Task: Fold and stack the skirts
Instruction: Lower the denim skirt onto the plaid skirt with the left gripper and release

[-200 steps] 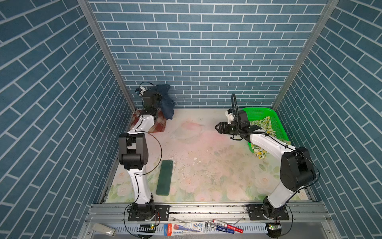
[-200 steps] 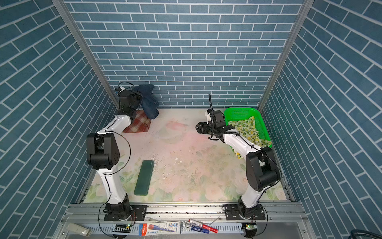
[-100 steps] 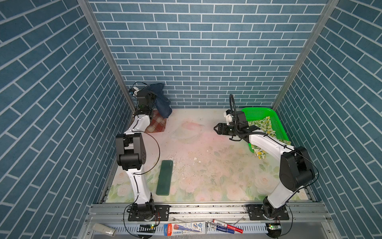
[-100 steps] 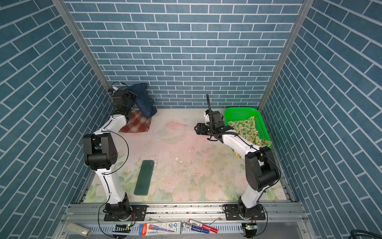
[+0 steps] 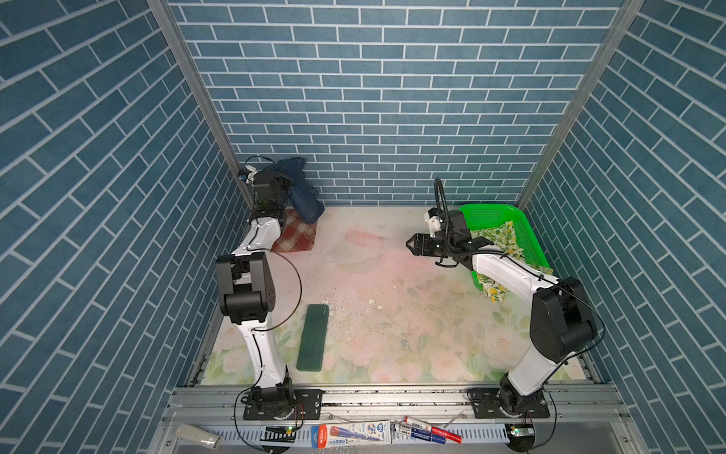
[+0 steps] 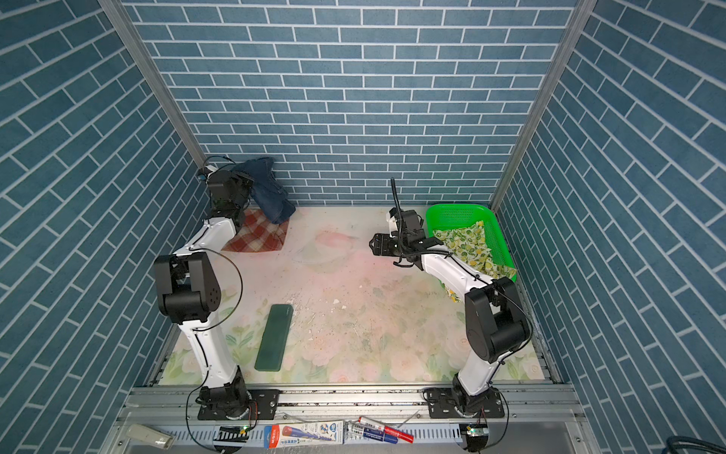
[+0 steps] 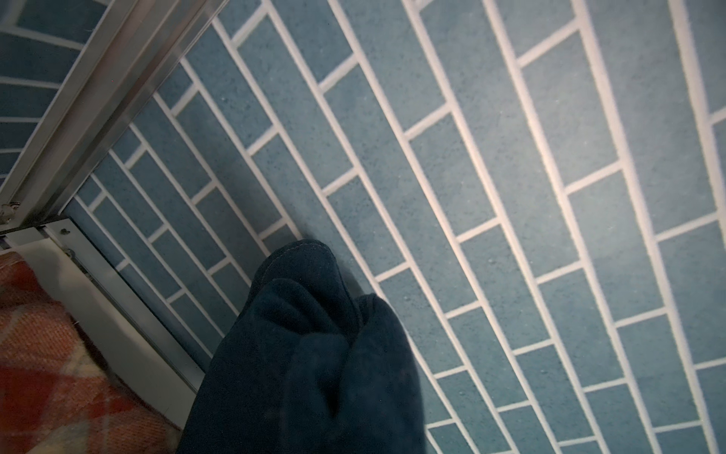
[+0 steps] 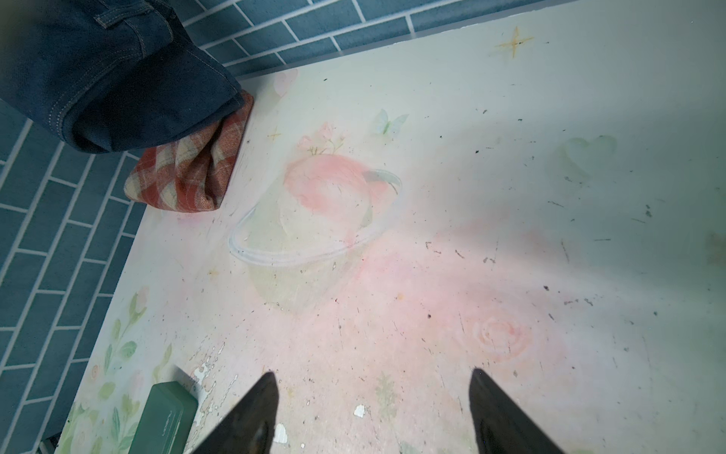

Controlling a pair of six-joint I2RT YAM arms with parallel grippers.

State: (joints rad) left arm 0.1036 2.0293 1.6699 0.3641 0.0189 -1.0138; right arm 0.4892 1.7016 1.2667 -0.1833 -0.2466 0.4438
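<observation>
- Denim, dark blue, hangs bunched from the left gripper (image 5: pixel 283 184), raised in the far left corner against the brick wall (image 5: pixel 393 137). Cloth hides the jaws, but the denim skirt (image 5: pixel 304 192) dangles from them, so they are closed narrow on it
- Folded on the table (image 5: pixel 393 314) directly below lies the rust-red and cream plaid skirt (image 5: pixel 294 238), and the denim's lower end appears to brush its far edge
- Across the table, the lemon-print skirt (image 5: pixel 499 239) waits in the green mesh basket (image 5: pixel 491 214), one end spilling over the near rim
- Empty, the right gripper (image 8: pixel 373 373) hovers over the table's middle, just beside the basket, its jaws wide
- By the look of it, one skirt is folded and the denim is the step in hand, though it seems too crumpled to stack as it hangs
- Doing it well likely means carrying the denim clear of the plaid onto open table and letting the right gripper take a second corner so the cloth spreads flat
- It can then be folded to the plaid's outline and laid squarely on top; the dark green pad (image 5: pixel 312 338) near the front lies well apart from that path
</observation>
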